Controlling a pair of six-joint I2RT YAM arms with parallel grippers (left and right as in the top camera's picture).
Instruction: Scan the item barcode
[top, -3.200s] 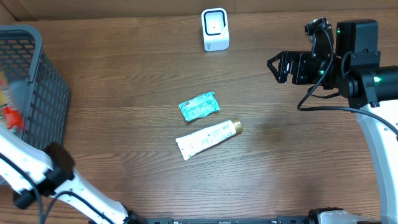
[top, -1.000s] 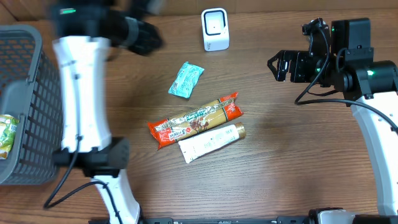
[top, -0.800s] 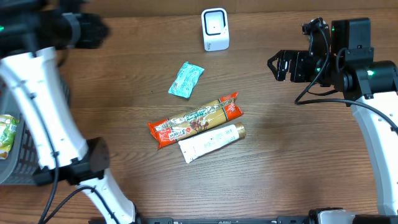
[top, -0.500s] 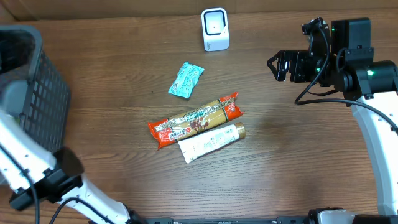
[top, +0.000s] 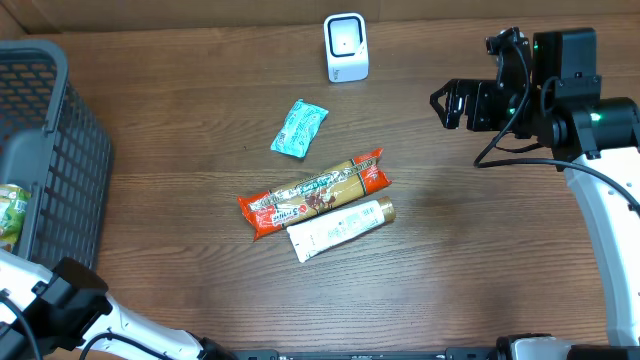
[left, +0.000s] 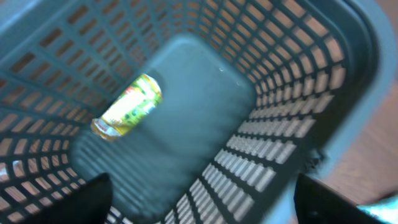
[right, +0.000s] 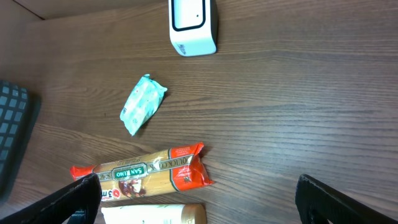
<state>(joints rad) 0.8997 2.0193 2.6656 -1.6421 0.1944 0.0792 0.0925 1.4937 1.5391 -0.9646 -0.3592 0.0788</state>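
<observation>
Holds the right gripper (top: 447, 105) out at 2 o'clock, aimed toward 9 o'clock, with fingers (right: 74, 198) spread wide. Tucks the left arm (top: 60, 305) low at 8 o'clock, partly cut off overhead. Shows the left gripper (left: 202, 202) in its wrist view with both fingertips parted less wide

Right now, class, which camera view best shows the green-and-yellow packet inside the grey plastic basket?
The left wrist view: it looks into the grey plastic basket and shows the green-and-yellow packet on its floor. The overhead view catches only a sliver at its left edge; the right wrist view misses it.
</observation>
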